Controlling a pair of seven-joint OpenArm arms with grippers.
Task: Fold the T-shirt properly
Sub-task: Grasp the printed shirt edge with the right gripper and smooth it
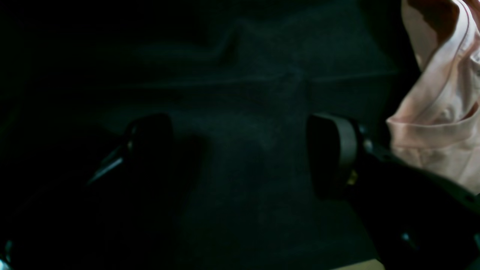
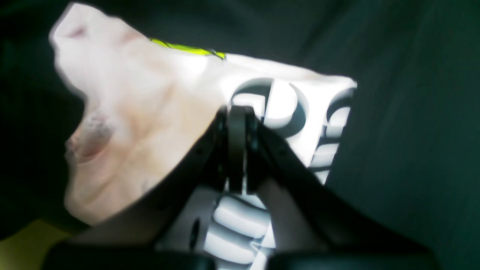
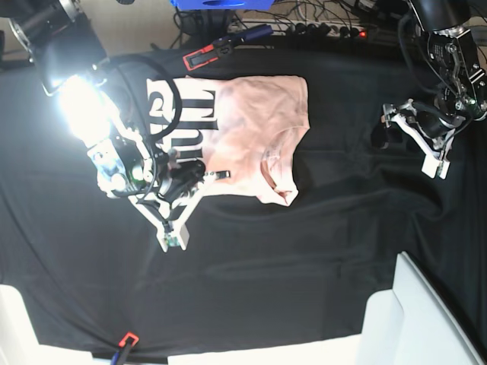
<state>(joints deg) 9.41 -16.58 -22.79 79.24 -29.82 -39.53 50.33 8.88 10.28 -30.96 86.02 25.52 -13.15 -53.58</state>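
Note:
The pale pink T-shirt (image 3: 251, 129) lies flat on the black table cloth (image 3: 304, 251), its black lettering (image 3: 183, 106) showing on its left part. In the right wrist view the T-shirt (image 2: 142, 112) fills the middle, blurred. My right gripper (image 3: 207, 174) (image 2: 236, 146) sits over the shirt's lower left edge, fingers pressed together, with no cloth visible between them. My left gripper (image 3: 389, 128) (image 1: 240, 150) is open and empty over bare black cloth, well to the right of the shirt; a bunched sleeve or collar part of the shirt (image 1: 442, 112) shows at its right.
A white box (image 3: 415, 319) stands at the front right. A red-handled tool (image 3: 204, 55), a blue object (image 3: 205, 4) and cables lie at the back edge. A bright lamp glare (image 3: 82, 110) sits on the right arm. A red clip (image 3: 126, 339) is at the front left.

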